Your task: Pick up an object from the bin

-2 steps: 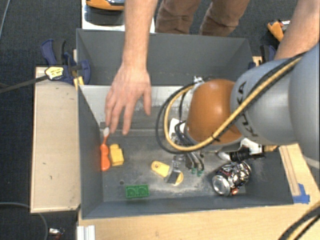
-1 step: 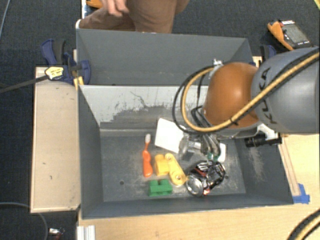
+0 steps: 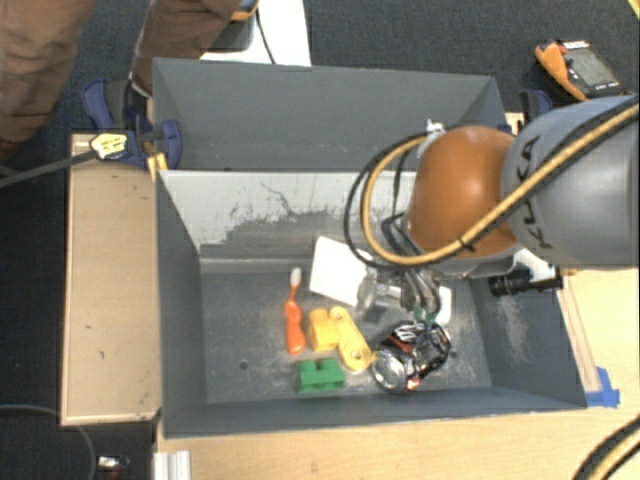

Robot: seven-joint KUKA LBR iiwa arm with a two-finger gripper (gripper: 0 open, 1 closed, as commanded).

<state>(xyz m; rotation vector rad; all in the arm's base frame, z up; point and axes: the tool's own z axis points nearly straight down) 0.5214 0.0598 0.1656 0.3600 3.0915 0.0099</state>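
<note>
Gripper (image 3: pixel 405 303) is low in the bin (image 3: pixel 230 298), hanging straight down under the orange wrist cover (image 3: pixel 460 198). I cannot tell from here whether it is released or clenched, and I see nothing I could call held.

- Just on the camera side of the gripper: a tangled clump (image 3: pixel 412 353) of black, red and shiny silver parts. It is the closest thing and my best guess for the target.
- Just beside the gripper on the far-left side: a white flat piece (image 3: pixel 335 268), tilted, one edge propped on the floor.
- Further left: a yellow toy (image 3: pixel 340 336), then an orange-handled toothbrush (image 3: pixel 293 320); a green block (image 3: pixel 320 375) lies in front of the yellow toy.

I judge that the sloping walls funnel everything together in the middle of the floor. The vertical approach probably keeps the wrist cables (image 3: pixel 375 208) off the walls.

Risk: the clump looks loose and may come apart or slip.
</note>
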